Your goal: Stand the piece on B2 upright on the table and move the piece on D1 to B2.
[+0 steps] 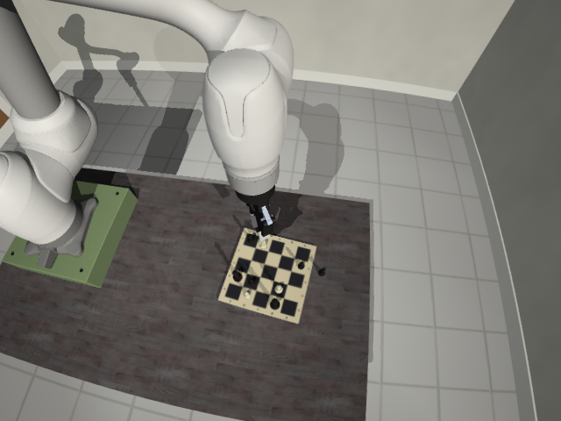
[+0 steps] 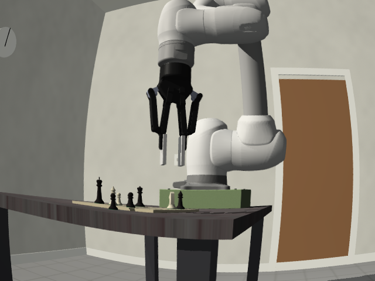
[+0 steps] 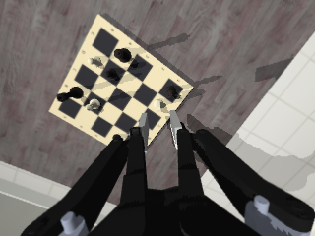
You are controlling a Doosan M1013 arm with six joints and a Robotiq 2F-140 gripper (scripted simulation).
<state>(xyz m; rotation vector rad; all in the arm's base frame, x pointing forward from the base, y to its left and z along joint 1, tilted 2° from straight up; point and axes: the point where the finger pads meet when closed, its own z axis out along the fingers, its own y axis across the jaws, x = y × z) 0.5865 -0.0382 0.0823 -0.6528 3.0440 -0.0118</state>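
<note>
My gripper [image 1: 264, 231] [image 2: 171, 162] [image 3: 158, 120] hangs high above the chessboard [image 1: 302, 284] [image 2: 87, 202] [image 3: 136, 43]. Its fingers are narrowed, with a gap and nothing between them. Below it, on the board's edge row nearest the arm, stands an upright white piece [image 1: 262, 244] [image 2: 171, 200] [image 3: 160, 104]. A black piece [image 1: 250, 238] [image 2: 180, 200] [image 3: 171, 90] stands beside it. Another black piece [image 1: 322, 270] stands upright on the table just off the board's right side. I cannot read the square labels.
Several more black and white pieces stand on the board, among them a tall black one [image 2: 99, 191] and a white one [image 1: 279, 288]. The arm's green base block [image 1: 102, 226] [image 2: 211, 198] sits on the dark wooden table [image 1: 158, 317] [image 2: 181, 223], left of the board.
</note>
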